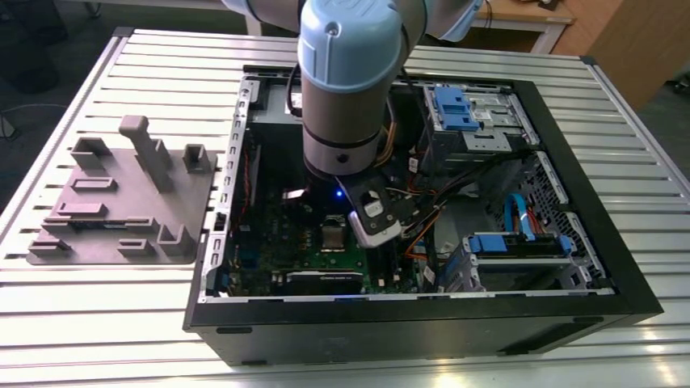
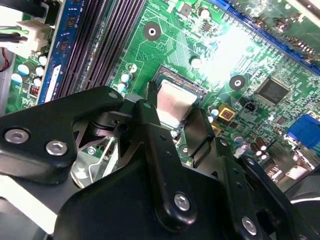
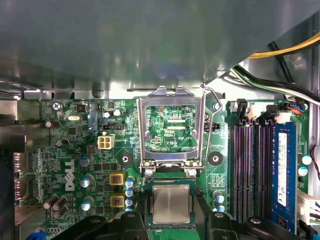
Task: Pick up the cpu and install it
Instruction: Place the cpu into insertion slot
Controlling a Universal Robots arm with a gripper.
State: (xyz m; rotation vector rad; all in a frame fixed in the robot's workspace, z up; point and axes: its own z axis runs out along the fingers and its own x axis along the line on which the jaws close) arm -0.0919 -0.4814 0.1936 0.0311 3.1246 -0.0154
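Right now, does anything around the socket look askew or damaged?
Nothing stands out. The cpu sits square with the socket, and the metal retention frame is hinged open, unbent.

One cpu (image 3: 171, 202) sits between the jaws. One green motherboard (image 3: 70, 165) lies beneath the jaws, and it carries one metal socket frame (image 3: 172, 127), standing open just beyond the jaws. Two square yellow components (image 3: 116, 178) (image 3: 117, 201) sit on the board close beside the jaws, and one white four-hole connector (image 3: 105, 142) lies farther off, near the frame. One open computer case (image 1: 431, 323) surrounds the jaws. Two blue drive latches (image 1: 453, 105) (image 1: 518, 242) show inside it, both well away from the jaws. One grey fixture tray (image 1: 65, 242) rests on the one slatted worktop (image 1: 108, 323), outside the case and well apart from the jaws. One arm (image 1: 345, 81) carries the jaws.
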